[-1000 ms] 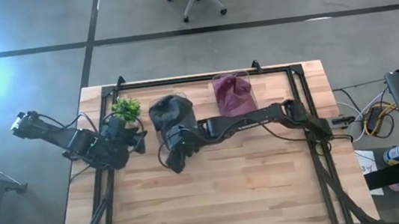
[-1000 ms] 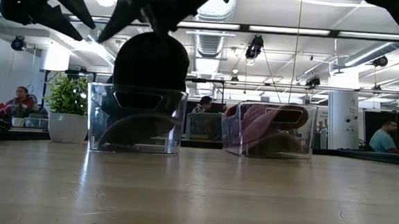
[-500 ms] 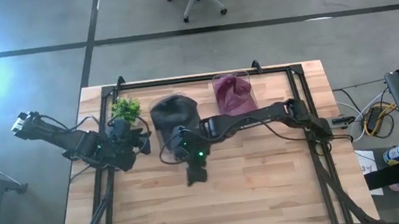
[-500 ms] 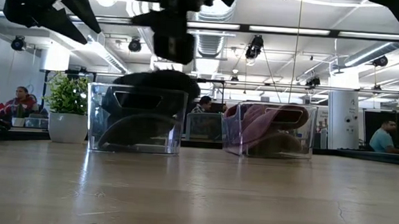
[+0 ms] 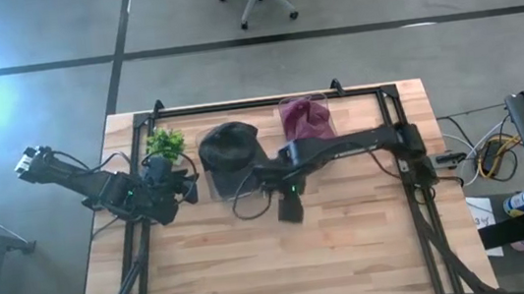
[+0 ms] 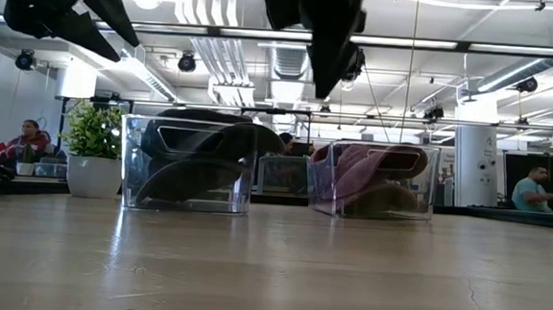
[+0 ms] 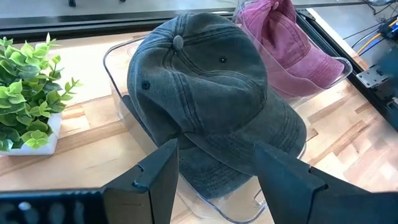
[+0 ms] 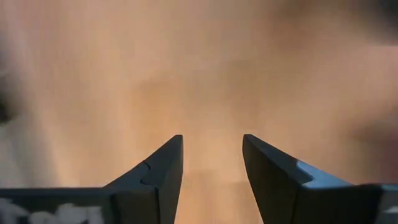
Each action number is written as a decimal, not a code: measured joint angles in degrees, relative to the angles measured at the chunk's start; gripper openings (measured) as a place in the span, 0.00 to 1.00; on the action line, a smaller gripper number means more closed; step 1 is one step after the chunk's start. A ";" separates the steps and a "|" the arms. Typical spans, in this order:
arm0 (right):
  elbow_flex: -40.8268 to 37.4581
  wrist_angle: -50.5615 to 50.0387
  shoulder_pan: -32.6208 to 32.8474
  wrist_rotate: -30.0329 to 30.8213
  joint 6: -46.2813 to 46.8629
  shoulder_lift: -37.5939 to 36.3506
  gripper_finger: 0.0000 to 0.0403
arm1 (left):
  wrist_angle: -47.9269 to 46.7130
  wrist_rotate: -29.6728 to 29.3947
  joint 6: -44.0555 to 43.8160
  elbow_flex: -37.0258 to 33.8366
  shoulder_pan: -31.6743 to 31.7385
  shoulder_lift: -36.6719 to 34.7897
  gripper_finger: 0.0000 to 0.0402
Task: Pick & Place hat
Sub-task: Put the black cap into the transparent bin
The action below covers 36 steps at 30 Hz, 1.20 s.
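Observation:
A dark grey hat [image 5: 231, 149] [image 7: 211, 87] lies crown up in a clear bin [image 6: 188, 193] at the table's far middle, its brim inside the bin's near wall. My left gripper [image 5: 186, 187] [image 7: 214, 152] hovers open just left of that bin, pointing at the hat without touching it. My right gripper [image 5: 291, 210] [image 8: 211, 142] hangs open over bare wood to the right of the bin and nearer the front edge, pointing down, with nothing between its fingers. It shows high up in the low view [image 6: 331, 53].
A maroon hat [image 5: 306, 120] [image 7: 286, 43] fills a second clear bin [image 6: 374, 204] to the right of the first. A small potted plant [image 5: 164, 141] [image 6: 92, 149] stands left of the dark hat's bin. Bare wood [image 5: 285, 263] covers the near half of the table.
My right gripper has swung away from the dark hat toward the table's right, tipping to point down. The hat, which stood tall above the bin's rim, has sunk into the bin and lies low there.

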 joint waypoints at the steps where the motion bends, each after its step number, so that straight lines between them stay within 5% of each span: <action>1: -0.97 0.59 -0.80 4.66 2.18 -0.89 0.39 | -0.02 0.18 -0.25 0.00 0.00 0.02 0.50; 16: -23.25 38.63 -19.51 1.53 23.39 -8.28 0.30 | 9.42 22.12 -3.86 -10.80 -0.57 0.17 0.50; 26: -23.04 46.28 -20.84 -2.19 23.03 -4.29 0.29 | 11.96 20.50 -5.88 -18.23 -0.38 0.20 0.50; 36: -20.73 48.38 -18.16 -8.04 25.23 -4.37 0.28 | 28.30 16.63 -4.42 -23.76 2.29 0.20 0.50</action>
